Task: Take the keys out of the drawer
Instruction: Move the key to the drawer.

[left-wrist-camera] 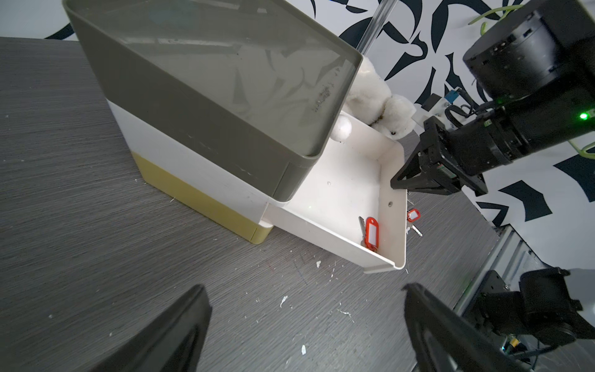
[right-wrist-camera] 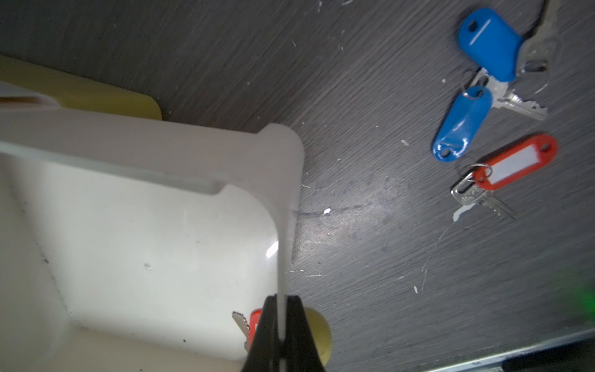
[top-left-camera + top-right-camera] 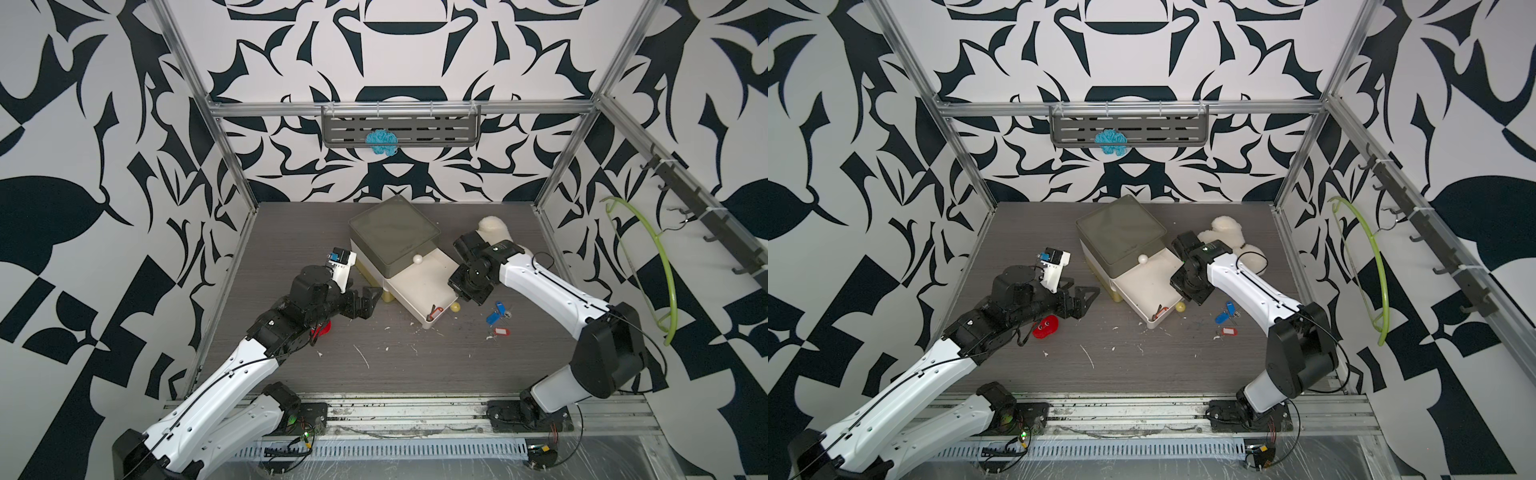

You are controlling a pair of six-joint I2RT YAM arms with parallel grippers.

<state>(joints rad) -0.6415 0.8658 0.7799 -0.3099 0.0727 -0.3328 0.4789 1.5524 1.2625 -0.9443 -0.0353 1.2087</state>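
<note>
The white drawer [image 3: 415, 286] stands pulled out of a stacked box with a grey top [image 3: 392, 232]. One key with a red tag [image 1: 372, 233] lies inside it near the front wall, seen also in the right wrist view [image 2: 254, 322]. Outside, on the table, lie two blue-tagged keys [image 2: 489, 42] [image 2: 462, 125] and a red-tagged key [image 2: 515, 164]. My right gripper [image 2: 281, 309] is shut on the drawer's thin front wall [image 2: 285, 225]. My left gripper [image 1: 306, 290] hovers open and empty over bare table left of the box.
A small yellow ball [image 3: 456, 307] sits at the drawer's front outside corner and a white ball [image 3: 417, 259] at the grey tier's front. A red round-eyed toy [image 3: 1045, 327] lies under my left arm. A white plush [image 3: 1225, 232] lies behind my right wrist. A green hanger [image 3: 660, 266] hangs on the right wall.
</note>
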